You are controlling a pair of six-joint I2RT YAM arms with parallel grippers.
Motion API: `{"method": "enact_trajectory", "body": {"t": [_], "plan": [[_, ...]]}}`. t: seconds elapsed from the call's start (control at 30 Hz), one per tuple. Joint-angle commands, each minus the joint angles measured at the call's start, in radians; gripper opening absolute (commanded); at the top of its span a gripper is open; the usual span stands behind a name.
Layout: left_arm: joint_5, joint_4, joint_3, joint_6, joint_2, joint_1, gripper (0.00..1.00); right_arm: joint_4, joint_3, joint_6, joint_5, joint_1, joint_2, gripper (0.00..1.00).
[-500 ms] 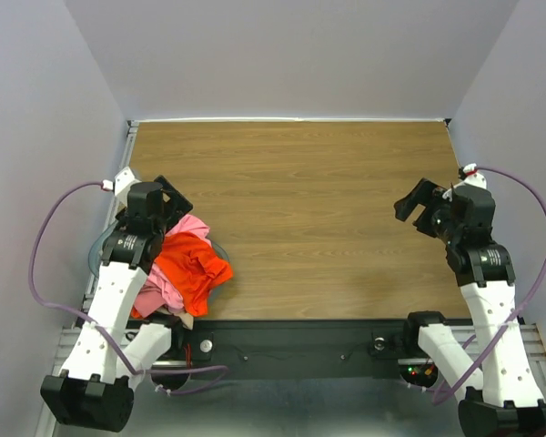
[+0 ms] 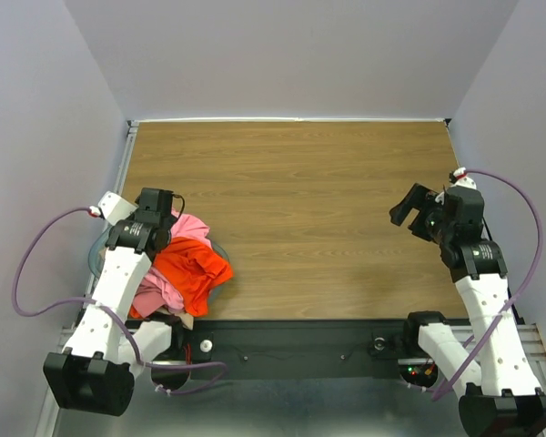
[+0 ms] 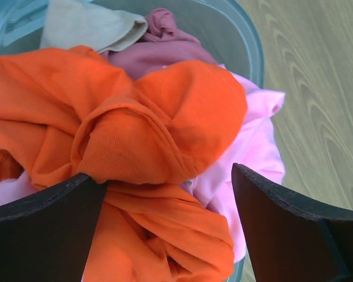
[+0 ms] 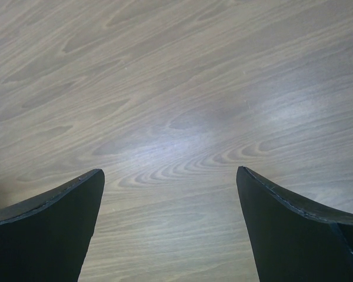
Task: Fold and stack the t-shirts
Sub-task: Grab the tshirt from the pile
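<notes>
My left gripper point(image 3: 167, 194) hangs with its jaws spread wide just above the orange-red t-shirt point(image 3: 135, 111). That shirt lies crumpled on top of a pink t-shirt point(image 3: 256, 147) and a beige t-shirt point(image 3: 88, 26) in the clear basket point(image 3: 247, 41) at the near left of the wooden table point(image 2: 328, 200). My right gripper point(image 4: 170, 182), jaws also apart and holding nothing, hovers over the table's right side.

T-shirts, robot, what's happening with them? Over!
Left gripper open, poised over orange t-shirt. Right gripper open over table, holding nothing. T-shirts bunched in basket, none folded. Nothing blocking.
</notes>
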Motion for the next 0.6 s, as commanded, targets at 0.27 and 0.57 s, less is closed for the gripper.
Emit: {"method": "enact_trajectory", "body": {"t": [0.27,0.57], "plan": [[-0.136,-0.134,0.185,0.001,-0.023,0.002,0.98,0.035,-0.017,-0.006,0.013,-0.001,-0.018,1.00],[-0.087,-0.052,0.073,0.029,0.009,0.011,0.98,0.035,-0.031,0.000,0.056,-0.001,-0.025,1.00]]}}
